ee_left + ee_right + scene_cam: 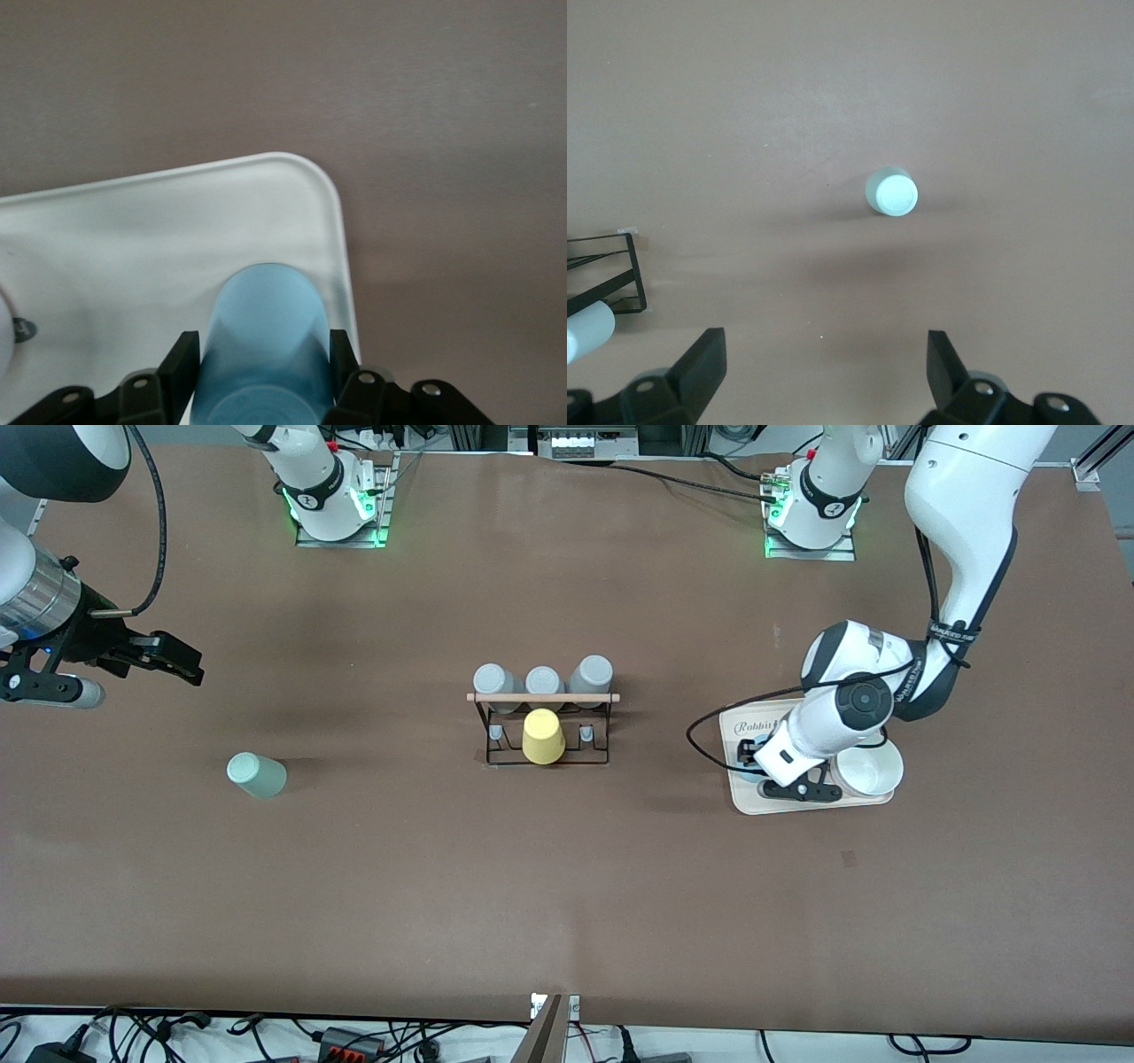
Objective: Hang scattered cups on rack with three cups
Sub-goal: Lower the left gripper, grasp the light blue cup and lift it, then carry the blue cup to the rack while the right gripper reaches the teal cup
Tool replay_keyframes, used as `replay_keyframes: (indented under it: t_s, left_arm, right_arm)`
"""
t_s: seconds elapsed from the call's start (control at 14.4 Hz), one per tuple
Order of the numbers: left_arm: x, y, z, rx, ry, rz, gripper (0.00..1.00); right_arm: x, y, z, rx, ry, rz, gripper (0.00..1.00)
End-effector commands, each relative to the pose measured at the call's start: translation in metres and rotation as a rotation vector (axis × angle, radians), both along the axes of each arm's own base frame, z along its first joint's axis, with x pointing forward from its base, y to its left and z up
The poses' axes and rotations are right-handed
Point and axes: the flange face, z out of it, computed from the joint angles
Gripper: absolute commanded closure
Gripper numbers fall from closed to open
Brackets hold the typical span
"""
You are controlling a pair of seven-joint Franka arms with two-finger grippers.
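Left tool clamped on blue cup; right tool wide.

The left claw is being held low with the wrist bent downward, its fingers being pressed shut against something. The right claw is being held up in the air, fingers spread wide, waiting.
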Motion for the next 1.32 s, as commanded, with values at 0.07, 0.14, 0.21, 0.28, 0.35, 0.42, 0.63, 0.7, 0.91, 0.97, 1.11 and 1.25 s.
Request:
replay_keyframes:
  t_s: [0.07, 0.14, 0.21, 0.28, 0.35, 0.42, 0.63, 0.7, 0.91, 0.97, 1.11, 1.25]
  left_arm:
    - [0.021, -0.033, 0.071, 0.017, -0.006, -0.052, 1.0]
    - [0.032, -0.044, 0.096, 0.005, -0.008, -0.054, 1.0]
    - [0.037, -0.054, 0.112, -0.006, -0.015, -0.063, 1.0]
    - [0.039, -0.071, 0.123, -0.022, -0.032, -0.08, 1.0]
    - [0.041, -0.084, 0.134, -0.046, -0.049, -0.08, 1.0]
    - [0.042, -0.099, 0.144, -0.086, -0.053, -0.07, 1.0]
    - [0.037, -0.155, 0.168, -0.175, -0.057, -0.004, 1.0]
    - [0.036, -0.174, 0.171, -0.19, -0.054, 0.036, 1.0]
    - [0.028, -0.219, 0.172, -0.221, -0.036, 0.117, 1.0]
    - [0.025, -0.227, 0.169, -0.225, -0.027, 0.125, 1.0]
    - [0.016, -0.243, 0.163, -0.222, -0.012, 0.127, 1.0]
    - [0.009, -0.251, 0.166, -0.219, -0.015, 0.112, 1.0]
  right_arm:
    - [0.003, -0.005, -0.007, -0.007, 0.02, 0.011, 0.0]
    - [0.007, -0.011, -0.019, -0.012, 0.041, 0.005, 0.0]
    - [0.012, -0.019, -0.04, -0.023, 0.072, 0.003, 0.0]
    - [0.017, -0.024, -0.063, -0.039, 0.087, 0.02, 0.0]
    - [0.022, -0.031, -0.085, -0.04, 0.089, 0.033, 0.0]
    - [0.025, -0.036, -0.111, -0.039, 0.089, 0.057, 0.0]
    - [0.035, -0.052, -0.194, -0.034, 0.072, 0.133, 0.0]
    - [0.039, -0.057, -0.218, -0.035, 0.07, 0.171, 0.0]
    - [0.042, -0.075, -0.281, -0.023, 0.038, 0.201, 0.0]
    - [0.038, -0.081, -0.295, -0.02, 0.031, 0.204, 0.0]
    - [0.033, -0.083, -0.314, -0.016, 0.009, 0.224, 0.0]
    - [0.033, -0.083, -0.325, -0.013, 0.021, 0.22, 0.0]
